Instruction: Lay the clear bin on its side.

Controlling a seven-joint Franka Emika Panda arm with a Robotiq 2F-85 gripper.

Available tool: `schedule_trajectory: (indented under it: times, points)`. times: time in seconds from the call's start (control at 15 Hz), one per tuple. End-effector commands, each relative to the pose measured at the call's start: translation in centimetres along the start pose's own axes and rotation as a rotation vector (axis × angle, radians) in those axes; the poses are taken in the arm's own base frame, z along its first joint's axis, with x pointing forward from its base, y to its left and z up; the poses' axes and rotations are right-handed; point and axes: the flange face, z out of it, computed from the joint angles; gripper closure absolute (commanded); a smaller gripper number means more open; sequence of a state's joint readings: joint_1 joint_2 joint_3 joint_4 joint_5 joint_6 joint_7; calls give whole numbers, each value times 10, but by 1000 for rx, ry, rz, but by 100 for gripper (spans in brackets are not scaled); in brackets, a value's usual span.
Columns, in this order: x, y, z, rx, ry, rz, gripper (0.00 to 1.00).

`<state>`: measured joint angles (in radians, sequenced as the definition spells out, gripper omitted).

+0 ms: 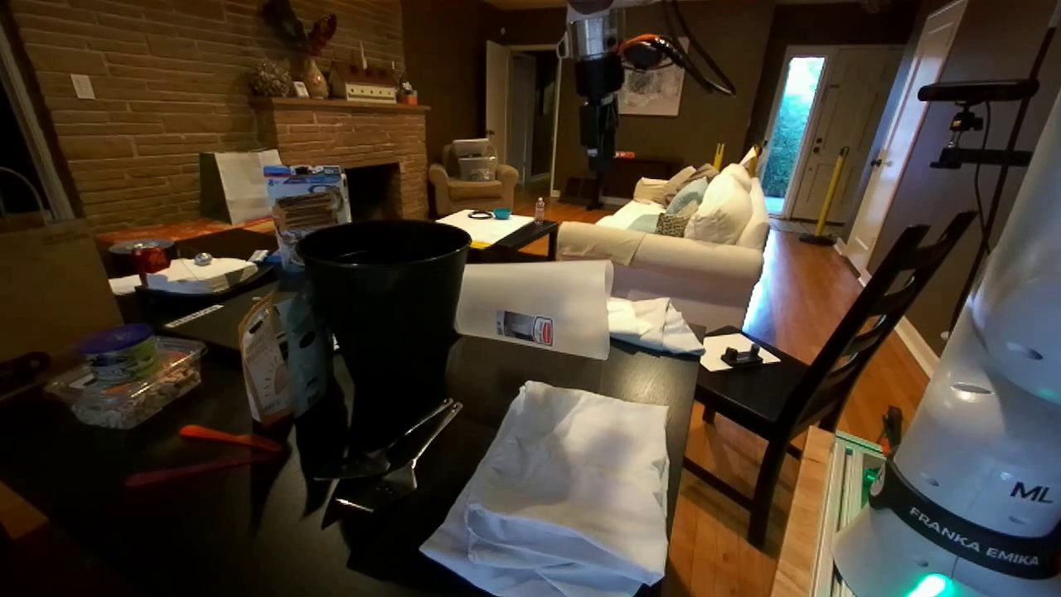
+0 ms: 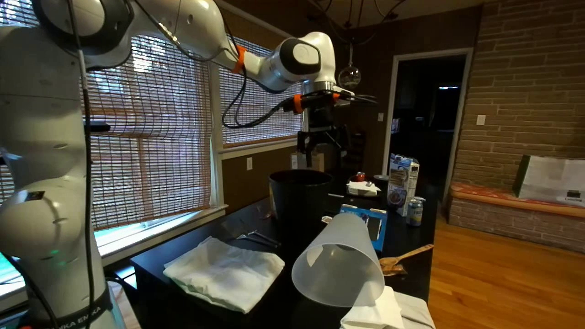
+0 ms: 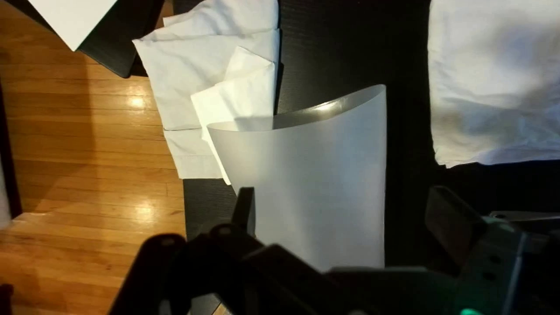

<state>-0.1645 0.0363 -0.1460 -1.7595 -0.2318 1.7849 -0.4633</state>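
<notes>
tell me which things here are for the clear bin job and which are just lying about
For the job:
clear bin, already on its side
jaws, open and empty

Just lying about:
black bin
white cloths
wooden utensil
silver-blue can
upright box

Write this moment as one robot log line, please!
clear bin: on its side | hand: open, empty | black bin: upright | task: looks done

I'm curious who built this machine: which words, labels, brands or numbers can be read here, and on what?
"FRANKA EMIKA": on the black band around the foot of the white arm.
"ML": on the white arm above that band, possibly cut off.
Too small or blurred to read: the label on the clear bin; marks on the bag, can, tall box and packet.
</notes>
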Motion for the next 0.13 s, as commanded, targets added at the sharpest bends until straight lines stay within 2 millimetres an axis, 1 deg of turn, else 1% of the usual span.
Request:
schedule_trajectory:
  times: [0.0,0.07]
  points:
    - [-1,0,-1,-1,0,1,0]
    - [-1,0,0,-2,0,1,0]
